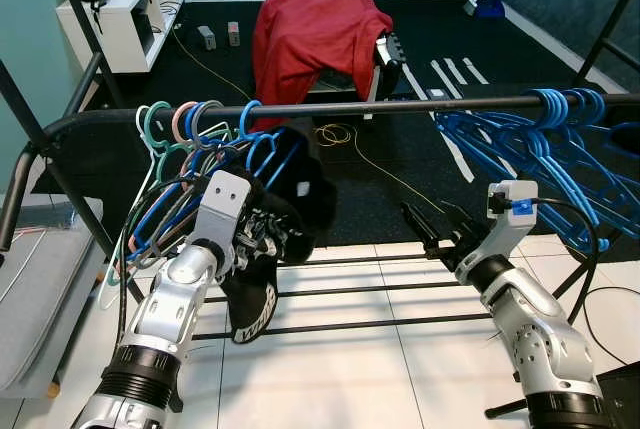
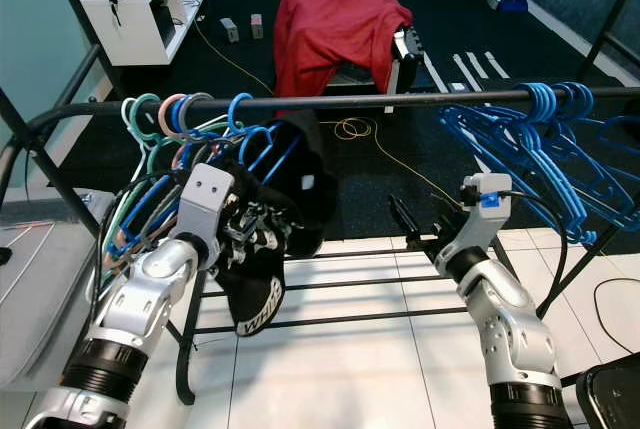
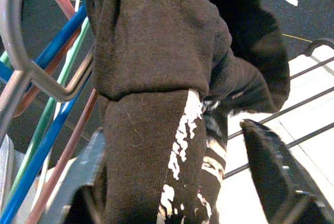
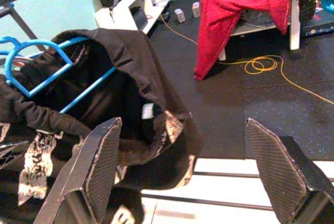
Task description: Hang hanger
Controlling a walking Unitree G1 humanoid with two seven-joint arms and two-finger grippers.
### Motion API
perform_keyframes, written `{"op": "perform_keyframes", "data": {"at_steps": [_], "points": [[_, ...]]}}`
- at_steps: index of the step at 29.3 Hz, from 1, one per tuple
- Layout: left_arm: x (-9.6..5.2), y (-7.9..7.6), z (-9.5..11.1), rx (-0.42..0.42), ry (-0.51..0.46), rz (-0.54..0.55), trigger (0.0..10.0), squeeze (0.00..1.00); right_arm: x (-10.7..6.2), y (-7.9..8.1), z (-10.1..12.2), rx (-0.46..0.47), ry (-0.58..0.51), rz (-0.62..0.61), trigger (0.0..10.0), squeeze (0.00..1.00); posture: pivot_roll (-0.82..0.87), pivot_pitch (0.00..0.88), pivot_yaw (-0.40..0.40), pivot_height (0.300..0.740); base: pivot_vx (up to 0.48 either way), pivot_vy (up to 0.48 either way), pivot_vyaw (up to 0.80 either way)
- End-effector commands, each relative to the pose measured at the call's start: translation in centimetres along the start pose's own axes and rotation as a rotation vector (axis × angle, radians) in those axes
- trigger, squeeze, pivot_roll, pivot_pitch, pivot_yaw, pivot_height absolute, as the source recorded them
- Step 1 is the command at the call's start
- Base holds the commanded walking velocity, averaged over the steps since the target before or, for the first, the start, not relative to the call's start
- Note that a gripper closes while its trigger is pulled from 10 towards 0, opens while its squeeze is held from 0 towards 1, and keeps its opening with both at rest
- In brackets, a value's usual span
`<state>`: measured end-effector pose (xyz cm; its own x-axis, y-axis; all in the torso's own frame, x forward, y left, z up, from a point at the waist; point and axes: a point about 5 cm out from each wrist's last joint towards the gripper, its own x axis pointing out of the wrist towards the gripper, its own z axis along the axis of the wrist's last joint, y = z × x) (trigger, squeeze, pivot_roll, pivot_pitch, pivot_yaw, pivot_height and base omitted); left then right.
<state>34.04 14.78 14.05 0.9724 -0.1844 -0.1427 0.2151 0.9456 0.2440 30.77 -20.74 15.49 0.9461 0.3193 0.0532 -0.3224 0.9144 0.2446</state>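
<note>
the hanger (image 1: 262, 149), blue and draped in a black garment (image 1: 285, 199), sat with its hook over the rail (image 1: 400, 106) beside the bunch (image 1: 175, 129) of mixed hangers at the left end. the left gripper (image 1: 262, 234) was pressed into the cloth, fingers spread around the fabric; whether it truly gripped, i could not tell. the right gripper (image 1: 432, 224) hovered wide open and empty, just right of the garment. the hanging looked all but done; next called for easing the left gripper free without dragging cloth. bare rail lay between the garment and the blue stack (image 1: 545, 134) at right, low bars (image 1: 400, 289) beneath.
</note>
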Motion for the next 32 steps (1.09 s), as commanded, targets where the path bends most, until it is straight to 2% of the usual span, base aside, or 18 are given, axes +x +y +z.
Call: {"op": "perform_keyframes", "data": {"at_steps": [1, 12, 13, 17, 19, 22, 23, 24, 25, 26, 31, 32], "points": [[-0.1, -0.3, -0.5, -0.004, 0.017, -0.010, 0.0, 0.00, -0.2, 0.0, 0.1, 0.011, -0.003, -0.006, 10.0, 0.00, -0.12, 0.142, 0.009, 0.740, 0.000, 0.000, 0.00], [-0.1, 0.2, 0.1, -0.013, -0.014, 0.008, 0.0, 0.00, -0.2, -0.1, 0.1, 0.012, -0.002, -0.010, 10.0, 0.00, -0.12, 0.143, 0.009, 0.740, 0.000, 0.000, 0.00], [-0.1, 0.9, 0.8, -0.011, -0.046, 0.026, 0.0, 0.00, -0.1, -0.2, 0.0, 0.011, -0.001, -0.011, 10.0, 0.00, -0.12, 0.138, 0.008, 0.740, 0.000, 0.000, 0.00], [-0.5, 1.8, 1.5, -0.010, -0.089, 0.047, 0.0, 0.00, -0.1, -0.2, 0.0, 0.011, -0.001, -0.012, 10.0, 0.00, -0.12, 0.138, 0.008, 0.740, 0.000, 0.000, 0.00], [-1.3, 2.6, 2.0, -0.003, -0.131, 0.064, 0.0, 0.00, -0.1, -0.2, 0.0, 0.011, -0.001, -0.013, 10.0, 0.00, -0.12, 0.138, 0.008, 0.740, 0.000, 0.000, 0.00], [-2.0, 2.9, 2.0, -0.001, -0.149, 0.069, 0.0, 0.00, -0.1, -0.3, 0.0, 0.011, -0.001, -0.013, 10.0, 0.00, -0.11, 0.136, 0.008, 0.740, 0.000, 0.000, 0.00], [-3.0, 3.0, 1.7, 0.000, -0.160, 0.070, 0.0, 0.00, -0.1, -0.3, 0.0, 0.011, 0.001, -0.012, 10.0, 0.00, -0.11, 0.136, 0.006, 0.740, 0.000, 0.000, 0.00], [-3.0, 3.0, 1.7, 0.000, -0.160, 0.070, 0.0, 0.00, -0.1, -0.3, 0.0, 0.011, 0.001, -0.012, 10.0, 0.00, -0.11, 0.136, 0.006, 0.740, 0.000, 0.000, 0.00], [-4.0, 3.1, 1.3, 0.001, -0.165, 0.070, 0.0, 0.00, -0.1, -0.3, 0.0, 0.011, 0.003, -0.011, 10.0, 0.00, -0.11, 0.136, 0.004, 0.740, 0.000, 0.000, 0.00], [-5.0, 2.9, 1.0, 0.002, -0.164, 0.060, 0.0, 0.00, -0.1, -0.4, -0.1, 0.010, 0.006, -0.009, 10.0, 0.00, -0.11, 0.138, 0.002, 0.740, 0.000, 0.000, 0.00], [-5.6, 2.6, 0.8, 0.004, -0.163, 0.041, 0.0, 0.00, 0.0, -0.4, -0.1, 0.009, 0.009, -0.008, 10.0, 0.00, -0.11, 0.138, 0.002, 0.740, 0.000, 0.000, 0.00], [-6.8, 2.0, 0.4, 0.020, -0.166, -0.009, 0.0, 0.00, 0.0, -0.4, 0.0, 0.007, 0.012, -0.006, 10.0, 0.00, -0.11, 0.151, -0.001, 0.740, 0.000, 0.000, 0.00]]}}
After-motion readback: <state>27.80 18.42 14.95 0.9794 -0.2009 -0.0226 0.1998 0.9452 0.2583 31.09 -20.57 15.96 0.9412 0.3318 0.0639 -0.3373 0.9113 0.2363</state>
